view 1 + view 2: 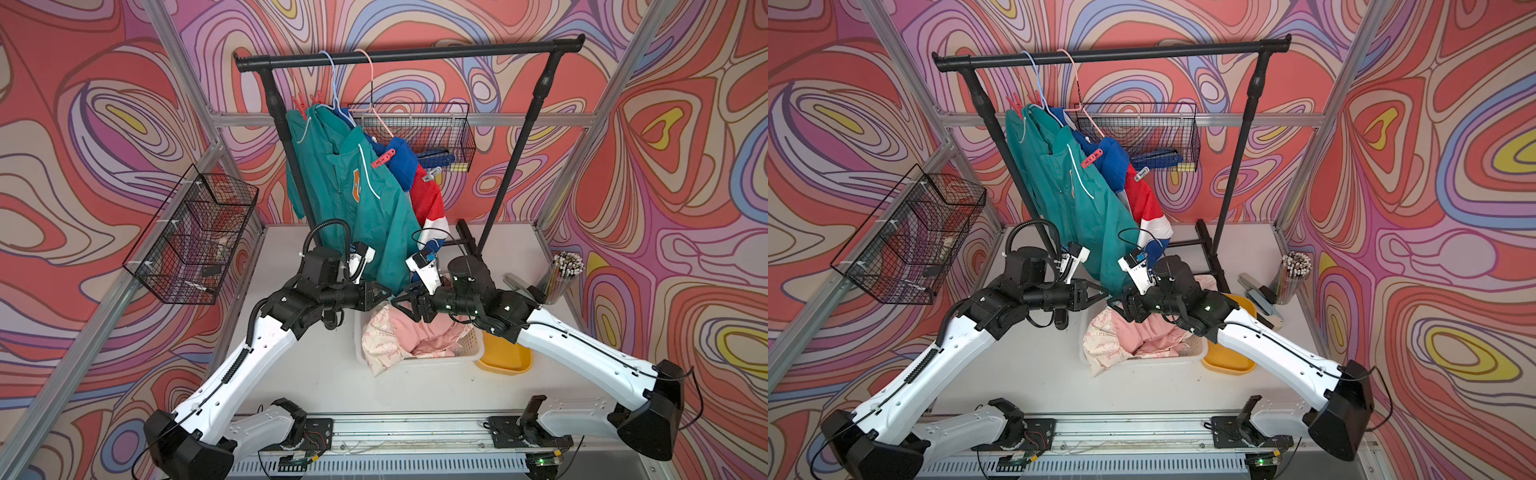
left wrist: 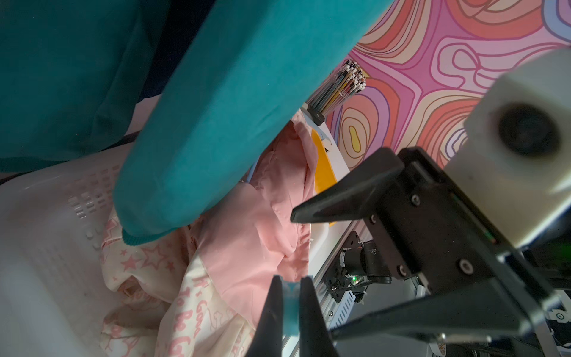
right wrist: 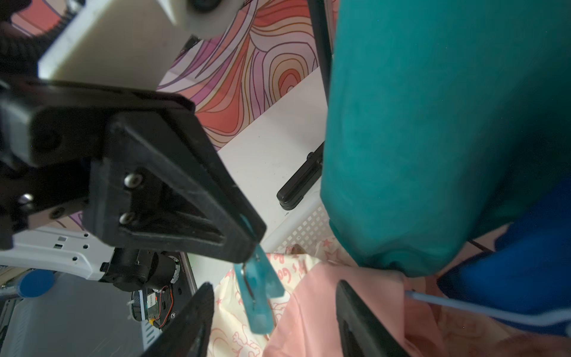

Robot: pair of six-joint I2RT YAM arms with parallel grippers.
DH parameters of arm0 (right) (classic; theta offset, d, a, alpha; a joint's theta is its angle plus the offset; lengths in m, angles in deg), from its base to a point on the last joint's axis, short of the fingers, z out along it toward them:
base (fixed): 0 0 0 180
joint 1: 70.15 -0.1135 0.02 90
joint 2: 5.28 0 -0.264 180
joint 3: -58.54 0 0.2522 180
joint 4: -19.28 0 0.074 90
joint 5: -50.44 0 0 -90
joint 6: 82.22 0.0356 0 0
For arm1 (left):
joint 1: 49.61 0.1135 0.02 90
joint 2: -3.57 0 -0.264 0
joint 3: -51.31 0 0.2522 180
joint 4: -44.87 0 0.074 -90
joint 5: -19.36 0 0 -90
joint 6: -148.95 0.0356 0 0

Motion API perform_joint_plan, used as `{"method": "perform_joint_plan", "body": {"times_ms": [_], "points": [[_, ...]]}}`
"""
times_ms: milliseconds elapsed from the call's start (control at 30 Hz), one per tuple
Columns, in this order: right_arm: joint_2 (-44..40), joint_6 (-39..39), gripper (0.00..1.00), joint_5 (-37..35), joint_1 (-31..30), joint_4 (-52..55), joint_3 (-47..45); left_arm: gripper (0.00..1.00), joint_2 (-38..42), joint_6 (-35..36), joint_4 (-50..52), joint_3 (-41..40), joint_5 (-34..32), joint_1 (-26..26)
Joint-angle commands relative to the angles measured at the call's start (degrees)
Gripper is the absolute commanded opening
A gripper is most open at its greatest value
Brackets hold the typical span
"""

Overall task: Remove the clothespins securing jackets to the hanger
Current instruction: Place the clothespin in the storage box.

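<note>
Above the basket's (image 1: 424, 361) back rim my left gripper (image 3: 250, 244) pinches a teal clothespin (image 3: 259, 293); my right gripper (image 2: 313, 275) gapes just beside it. The teal jacket (image 1: 374, 208) hangs close against both, and bare worktop (image 1: 316, 374) lies toward the front edge.

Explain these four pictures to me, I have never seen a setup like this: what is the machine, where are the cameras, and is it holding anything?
This is a robot with two white-and-black arms, each ending in a two-fingered gripper. Two pictures look down on the whole scene from overhead; the other two come from a camera on each wrist. On the table stand a black clothes rack with a teal jacket and a blue-red-white jacket on hangers, a white basket holding a pink jacket, a yellow tray and a cup of pencils. The left gripper is shut on a teal-blue clothespin; the right gripper is open and holds nothing.
</note>
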Motion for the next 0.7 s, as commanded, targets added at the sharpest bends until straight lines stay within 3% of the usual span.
{"method": "perform_joint_plan", "body": {"times_ms": [0, 667], "points": [[1.10, -2.44, 0.60, -3.56, -0.87, 1.43, 2.00, 0.00, -0.39, -0.49, -1.01, 1.88, 1.45, 0.08], [4.80, -3.72, 0.00, -7.76, -3.79, 1.54, 4.30, 0.00, -0.44, 0.09, -0.88, 1.01, 1.28, 0.10]]}}
